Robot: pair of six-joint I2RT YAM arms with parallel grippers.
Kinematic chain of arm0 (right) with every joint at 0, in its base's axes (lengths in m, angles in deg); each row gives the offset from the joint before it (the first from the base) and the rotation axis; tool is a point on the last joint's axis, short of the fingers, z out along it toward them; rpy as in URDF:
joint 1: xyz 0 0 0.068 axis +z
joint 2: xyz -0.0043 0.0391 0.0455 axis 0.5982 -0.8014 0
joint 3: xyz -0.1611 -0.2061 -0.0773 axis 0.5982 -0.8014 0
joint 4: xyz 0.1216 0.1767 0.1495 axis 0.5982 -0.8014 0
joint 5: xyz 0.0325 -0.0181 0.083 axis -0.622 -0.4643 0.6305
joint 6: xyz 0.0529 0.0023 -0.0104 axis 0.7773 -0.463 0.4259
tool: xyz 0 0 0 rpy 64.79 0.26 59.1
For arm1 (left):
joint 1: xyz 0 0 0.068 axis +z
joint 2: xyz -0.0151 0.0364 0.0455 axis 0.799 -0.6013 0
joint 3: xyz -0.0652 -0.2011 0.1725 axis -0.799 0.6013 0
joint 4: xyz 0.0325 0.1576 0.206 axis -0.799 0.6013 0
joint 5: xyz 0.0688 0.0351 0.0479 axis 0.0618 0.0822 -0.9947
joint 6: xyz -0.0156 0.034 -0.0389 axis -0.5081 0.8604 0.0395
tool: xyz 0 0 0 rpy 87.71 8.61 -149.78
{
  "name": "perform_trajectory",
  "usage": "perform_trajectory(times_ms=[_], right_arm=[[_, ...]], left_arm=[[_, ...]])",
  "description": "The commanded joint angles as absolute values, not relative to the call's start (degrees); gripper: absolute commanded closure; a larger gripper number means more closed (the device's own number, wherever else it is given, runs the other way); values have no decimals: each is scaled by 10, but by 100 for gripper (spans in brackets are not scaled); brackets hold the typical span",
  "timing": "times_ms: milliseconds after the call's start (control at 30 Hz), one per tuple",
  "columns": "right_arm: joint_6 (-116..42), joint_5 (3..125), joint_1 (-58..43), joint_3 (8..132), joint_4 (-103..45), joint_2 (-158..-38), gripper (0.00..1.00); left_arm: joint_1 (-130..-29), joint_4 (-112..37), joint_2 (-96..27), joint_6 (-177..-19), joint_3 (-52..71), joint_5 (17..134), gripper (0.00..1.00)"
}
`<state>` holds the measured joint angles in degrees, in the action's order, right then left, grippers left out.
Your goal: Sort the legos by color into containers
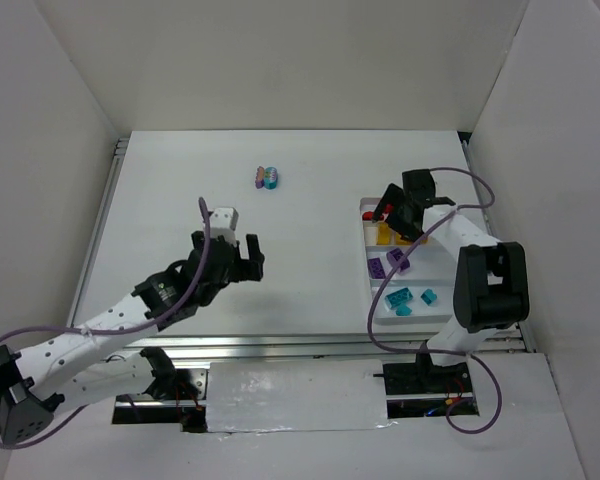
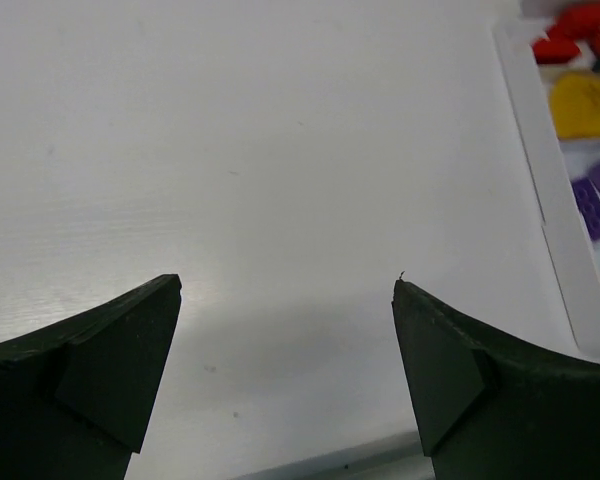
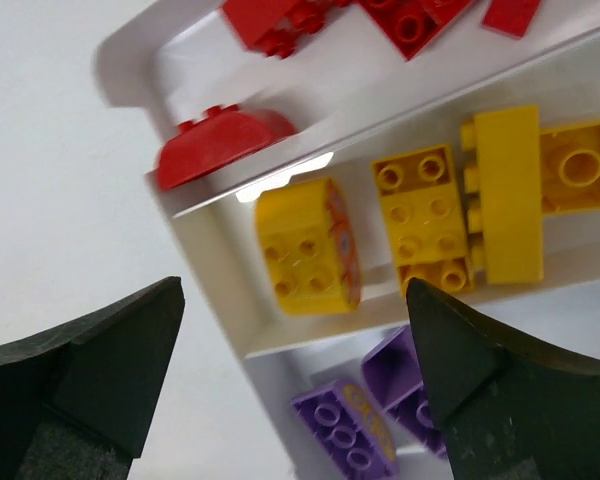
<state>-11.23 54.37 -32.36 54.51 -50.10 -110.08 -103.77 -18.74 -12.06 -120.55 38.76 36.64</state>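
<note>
Right wrist view: right gripper (image 3: 295, 288) jaws wide, empty, over tray (image 3: 215, 255) yellow lane, yellow bricks (image 3: 305, 245) lying below. Lift straight up, clear the wall. Then send left gripper (image 2: 286, 281), also wide over table (image 2: 230, 150), to mixed cluster (image 1: 268, 178) far centre, well apart from tray; you'll prob need both arms to split it

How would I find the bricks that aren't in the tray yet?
Look at the far side of the white table, near its middle. A small cluster sits there alone, well left of the tray. It mixes several colours, unlike the tray's sorted rows.
</note>
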Motion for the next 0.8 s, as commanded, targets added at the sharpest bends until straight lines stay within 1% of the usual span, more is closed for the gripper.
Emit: perform_trajectory(times_ms=[0, 33, 100, 133, 167, 233, 267, 300, 333, 400, 433, 467, 500, 533, 567, 667, 767], right_arm=[[-116, 534, -299, 574, -515, -1023, 0], [-115, 531, -281, 571, -518, -991, 0], [-115, 530, -261, 555, -519, -958, 0], [-116, 530, -235, 549, -518, -943, 0], [-118, 533, -221, 537, -519, -914, 1], [-117, 546, -202, 525, -523, -887, 0], [-119, 557, -187, 510, -522, -855, 0], [-117, 564, -185, 501, -521, -838, 0], [-116, 585, -178, 484, -520, -804, 0], [-116, 603, -174, 471, -521, -770, 0], [-115, 613, -172, 465, -521, -738, 0], [-116, 635, -168, 453, -518, -724, 0], [-114, 645, -163, 447, -515, -711, 0], [-114, 658, -161, 442, -513, -690, 0], [-112, 680, -158, 431, -507, -681, 0], [-109, 713, -149, 410, -493, -662, 0], [-113, 745, -141, 396, -485, -654, 1]], left_arm=[[-948, -175, -147, -1274, 343, 408, 0], [-910, -175, -173, -1280, 336, 411, 1], [-875, -194, -211, -1277, 312, 428, 1], [-837, -202, -238, -1274, 300, 466, 1], [-821, -207, -298, -1268, 265, 482, 1], [-784, -226, -365, -1250, 225, 517, 1], [-776, -236, -432, -1239, 181, 524, 0], [-769, -262, -464, -1209, 158, 533, 1], [-754, -268, -534, -1195, 100, 553, 1], [-737, -268, -606, -1158, 30, 580, 0], [-734, -266, -674, -1147, -5, 588, 0], [-733, -256, -709, -1130, -82, 585, 1], [-732, -243, -740, -1122, -120, 578, 0], [-730, -212, -804, -1115, -161, 572, 0], [-728, -193, -836, -1101, -245, 574, 1], [-721, -174, -925, -1065, -347, 602, 0], [-720, -195, -970, -1029, -382, 621, 1]])
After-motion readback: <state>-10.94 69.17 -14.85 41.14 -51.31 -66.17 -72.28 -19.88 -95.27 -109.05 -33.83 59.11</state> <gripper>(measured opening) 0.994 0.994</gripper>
